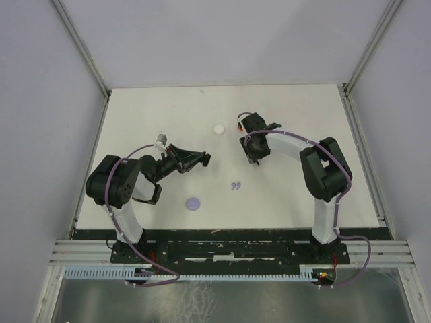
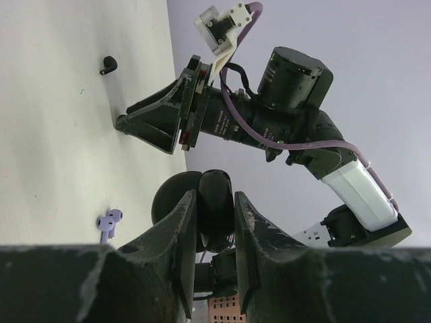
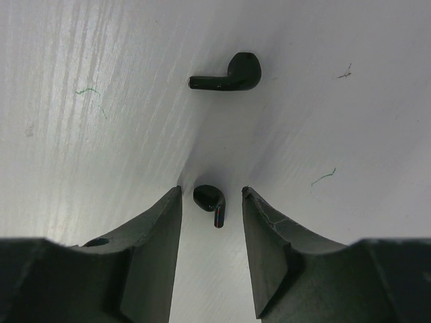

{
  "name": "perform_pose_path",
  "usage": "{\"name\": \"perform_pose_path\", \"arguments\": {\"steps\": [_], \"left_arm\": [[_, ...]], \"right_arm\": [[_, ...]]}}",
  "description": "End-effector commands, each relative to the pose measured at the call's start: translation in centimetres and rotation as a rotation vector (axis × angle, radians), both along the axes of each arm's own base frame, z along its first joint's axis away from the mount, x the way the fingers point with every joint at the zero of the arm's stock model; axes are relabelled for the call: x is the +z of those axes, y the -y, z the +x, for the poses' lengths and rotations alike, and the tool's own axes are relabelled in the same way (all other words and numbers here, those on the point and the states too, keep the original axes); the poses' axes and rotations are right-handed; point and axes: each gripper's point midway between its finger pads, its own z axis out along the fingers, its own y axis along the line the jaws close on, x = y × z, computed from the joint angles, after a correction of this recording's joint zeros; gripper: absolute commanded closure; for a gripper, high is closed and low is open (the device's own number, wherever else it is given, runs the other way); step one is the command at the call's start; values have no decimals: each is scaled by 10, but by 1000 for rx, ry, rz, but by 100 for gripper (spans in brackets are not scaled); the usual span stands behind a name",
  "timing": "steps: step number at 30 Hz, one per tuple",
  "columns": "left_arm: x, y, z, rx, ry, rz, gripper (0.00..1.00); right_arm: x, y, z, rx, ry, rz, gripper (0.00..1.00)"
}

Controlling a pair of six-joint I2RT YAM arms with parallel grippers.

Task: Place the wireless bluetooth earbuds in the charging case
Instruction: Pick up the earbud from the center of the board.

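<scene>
A white worktop (image 1: 283, 195) was seen carrying everything, with the left arm (image 1: 118, 185) folded low at the left and the right arm (image 1: 323, 168) bent inward from the right. The left jaws were found almost closed, clamped on either side of a black rounded charging case (image 2: 217, 215), which was held on edge above the worktop; whether its lid was open could not be told. The right jaws were seen pointing down with their tips at the worktop, set narrowly apart, with a black earbud (image 3: 207, 196) straddled between them. A sliver of gap was visible on each side of it, so no grip could be made out. A white round disc (image 1: 218, 128) was seen near the right arm's wrist, and a lavender disc (image 1: 194, 202) near the left arm. The earbuds were seen to be tiny and comma-shaped, each with a bulbous head and a short stem. A second black earbud (image 3: 229, 74) was seen lying on its side just beyond the right jaws. A lavender pair (image 1: 235, 186) was seen side by side between the two arms, apart from the black ones.
</scene>
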Motion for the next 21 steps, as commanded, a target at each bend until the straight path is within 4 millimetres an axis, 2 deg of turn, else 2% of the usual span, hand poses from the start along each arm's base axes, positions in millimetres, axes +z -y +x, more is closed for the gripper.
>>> {"name": "perform_pose_path", "arguments": {"steps": [1,21], "left_arm": [[20,0,-5,-15,73,-37,97],[20,0,-5,-15,74,-37,97]], "right_arm": [[11,-5,14,2,34,23,52],[1,-1,8,-2,-12,41,65]]}}
